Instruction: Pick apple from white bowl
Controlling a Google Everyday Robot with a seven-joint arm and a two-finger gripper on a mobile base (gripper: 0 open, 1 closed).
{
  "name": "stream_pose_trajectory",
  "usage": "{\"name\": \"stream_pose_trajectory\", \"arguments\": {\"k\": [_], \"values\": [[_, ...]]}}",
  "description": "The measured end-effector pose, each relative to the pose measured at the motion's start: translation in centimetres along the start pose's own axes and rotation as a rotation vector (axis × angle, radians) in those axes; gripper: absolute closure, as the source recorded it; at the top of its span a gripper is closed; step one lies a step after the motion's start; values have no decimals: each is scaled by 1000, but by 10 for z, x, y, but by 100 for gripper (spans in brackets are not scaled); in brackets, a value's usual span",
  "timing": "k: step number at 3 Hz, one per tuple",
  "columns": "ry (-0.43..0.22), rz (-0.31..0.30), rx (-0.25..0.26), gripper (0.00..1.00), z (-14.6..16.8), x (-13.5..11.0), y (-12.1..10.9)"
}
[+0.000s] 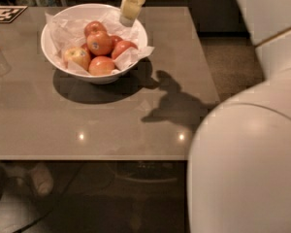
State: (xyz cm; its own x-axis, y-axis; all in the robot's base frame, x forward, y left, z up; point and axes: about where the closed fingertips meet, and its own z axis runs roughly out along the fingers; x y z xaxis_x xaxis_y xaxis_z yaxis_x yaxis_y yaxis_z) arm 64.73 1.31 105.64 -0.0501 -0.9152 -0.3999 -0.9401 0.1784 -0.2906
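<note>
The white bowl [131, 30] stands at the back left of the grey table, lined with crumpled white paper and holding several apples. The apple [99, 42] with a small dark sticker sits on top in the middle of the pile. A paler yellowish apple [76, 57] lies at the left, and stickerless red apples [102, 65] lie around it. My gripper [127, 19] hangs over the bowl's back right rim, above and to the right of the apple, apart from it.
The grey table [111, 125] has its right edge partly behind my arm casing and its front edge low in view. A black-and-white marker tag [4, 13] lies at the back left corner. My pale arm casing [252, 144] fills the right foreground. Dark cabinets run behind the table.
</note>
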Motion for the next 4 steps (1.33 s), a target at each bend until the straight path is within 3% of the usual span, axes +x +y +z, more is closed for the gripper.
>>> {"name": "stream_pose_trajectory", "arguments": {"k": [1, 2, 3, 4], "values": [[-24, 9, 24, 0, 10, -6, -15], [-50, -1, 31, 0, 12, -12, -17], [-111, 17, -60, 0, 59, -27, -18], [-144, 72, -151, 0, 104, -23, -20]]}}
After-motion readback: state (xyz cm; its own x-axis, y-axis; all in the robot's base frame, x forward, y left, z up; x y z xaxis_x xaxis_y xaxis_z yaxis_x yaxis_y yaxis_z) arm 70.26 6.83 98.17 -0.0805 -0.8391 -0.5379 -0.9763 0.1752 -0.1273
